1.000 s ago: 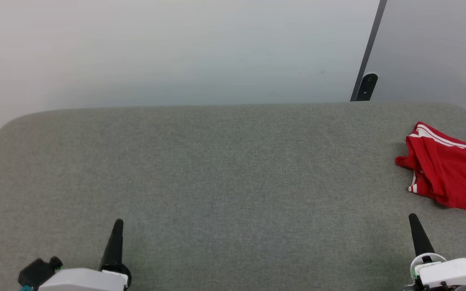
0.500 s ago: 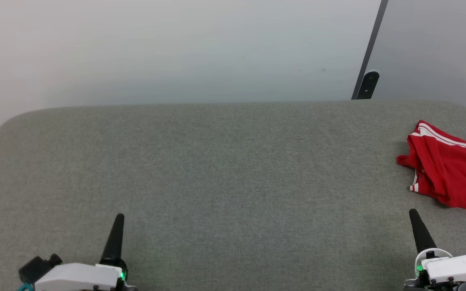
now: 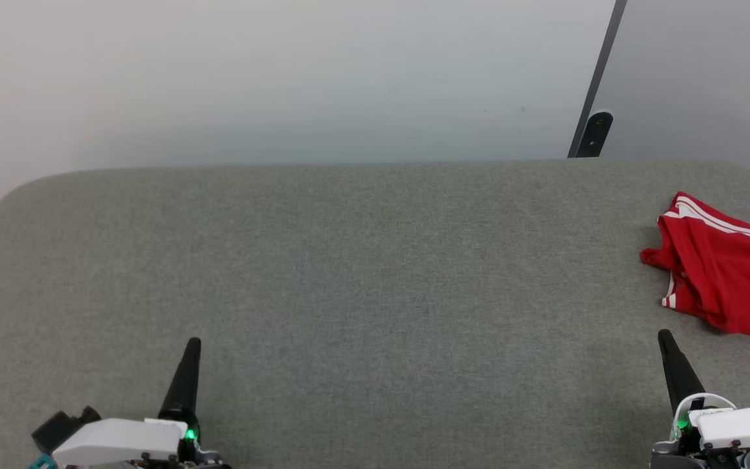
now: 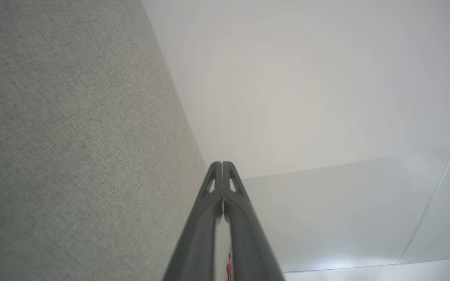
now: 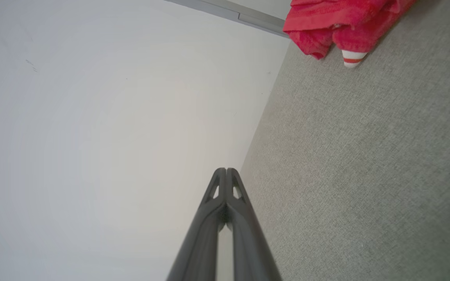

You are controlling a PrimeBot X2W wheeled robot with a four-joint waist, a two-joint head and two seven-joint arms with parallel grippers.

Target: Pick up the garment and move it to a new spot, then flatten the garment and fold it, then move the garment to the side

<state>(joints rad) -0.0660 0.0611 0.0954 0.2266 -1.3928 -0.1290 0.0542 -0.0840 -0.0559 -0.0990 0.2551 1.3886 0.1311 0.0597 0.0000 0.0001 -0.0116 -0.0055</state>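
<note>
The garment [image 3: 723, 267] is a crumpled red heap with white stripes at the far right of the grey padded table [image 3: 362, 260], cut off by the head view's right edge. It also lies at the top of the right wrist view, garment [image 5: 342, 19], a white striped corner poking out. My right gripper [image 3: 663, 337] is shut and empty, just short of the garment and apart from it. My left gripper [image 3: 193, 343] is shut and empty at the lower left, far from the garment. Both pairs of fingers press together in the wrist views, left gripper [image 4: 222, 164], right gripper [image 5: 225, 170].
A pale wall stands behind the table's far edge. A dark bracket [image 3: 594, 133] on a slanted dark strip sits just past the far right of that edge. The table's corners are rounded.
Both grippers have crept slightly forward up the head view. The whole picture has shifted a little, so the camera moved. The garment lies as before.
</note>
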